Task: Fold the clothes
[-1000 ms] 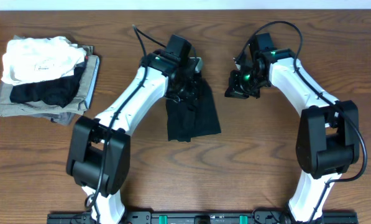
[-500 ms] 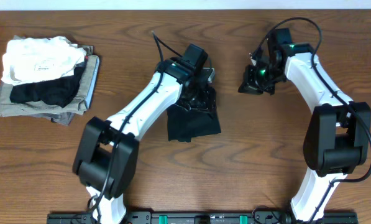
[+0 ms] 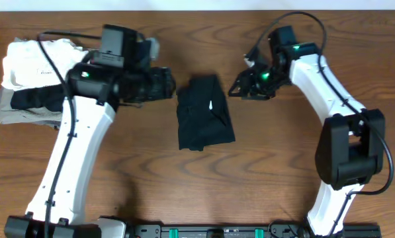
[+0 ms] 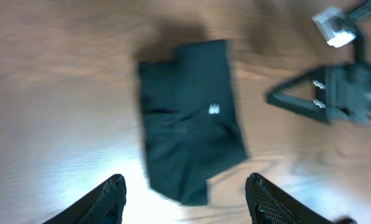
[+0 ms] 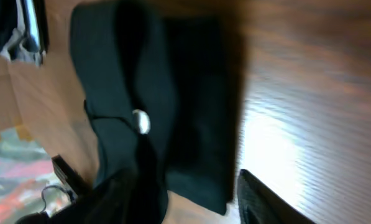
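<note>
The folded black soft-fabric T-shirt (image 3: 204, 114) lay flat on the brown wooden worktop (image 3: 263, 178), midway between its side edges and nearer the far edge. The left gripper (image 4: 184, 190) hung beside the shirt's left side, fingers spread and empty. The right gripper (image 5: 188, 196), near the shirt's right side, was likewise spread, holding nothing.

Tabletop (image 3: 263, 165): brown wood with dark grain running side to side; fills nearly the whole overhead view.
Far edge: narrow pale strip (image 3: 184, 4) beyond the wood; wall or floor, cannot tell.
Near edge: black rail (image 3: 204, 231) with green fittings.
Light: soft white glare on the wood in both wrist views.
</note>
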`<action>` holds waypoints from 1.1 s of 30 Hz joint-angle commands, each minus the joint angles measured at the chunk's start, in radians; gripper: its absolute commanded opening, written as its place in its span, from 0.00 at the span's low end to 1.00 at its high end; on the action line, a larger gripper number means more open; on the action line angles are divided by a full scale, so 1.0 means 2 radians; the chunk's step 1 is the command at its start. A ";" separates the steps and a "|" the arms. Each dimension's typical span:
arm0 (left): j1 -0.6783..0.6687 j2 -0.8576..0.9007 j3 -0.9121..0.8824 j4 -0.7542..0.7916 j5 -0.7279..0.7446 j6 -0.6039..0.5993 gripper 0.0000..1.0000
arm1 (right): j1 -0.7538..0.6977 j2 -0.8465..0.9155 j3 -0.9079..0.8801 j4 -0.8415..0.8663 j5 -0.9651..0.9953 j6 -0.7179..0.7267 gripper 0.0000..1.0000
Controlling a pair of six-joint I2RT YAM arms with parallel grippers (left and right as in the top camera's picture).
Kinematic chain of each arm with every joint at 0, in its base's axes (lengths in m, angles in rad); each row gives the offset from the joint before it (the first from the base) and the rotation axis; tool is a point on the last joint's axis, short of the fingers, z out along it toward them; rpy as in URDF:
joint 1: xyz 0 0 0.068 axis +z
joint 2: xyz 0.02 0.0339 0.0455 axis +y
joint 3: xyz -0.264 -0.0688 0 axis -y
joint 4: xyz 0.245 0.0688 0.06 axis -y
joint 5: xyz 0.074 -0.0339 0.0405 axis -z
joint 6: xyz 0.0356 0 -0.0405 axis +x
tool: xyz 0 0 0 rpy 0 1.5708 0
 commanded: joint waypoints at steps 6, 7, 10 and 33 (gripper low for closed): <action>0.037 0.028 -0.032 -0.014 -0.017 0.001 0.68 | 0.061 -0.007 -0.002 0.029 0.021 0.025 0.53; 0.037 0.030 -0.032 -0.015 -0.018 0.001 0.69 | 0.066 -0.005 -0.003 0.031 0.027 0.033 0.52; 0.037 0.032 -0.032 -0.015 -0.018 0.000 0.69 | 0.082 -0.002 -0.010 0.036 0.062 0.055 0.50; 0.037 0.032 -0.032 -0.014 -0.019 0.002 0.69 | 0.080 0.019 -0.017 0.039 0.121 0.056 0.38</action>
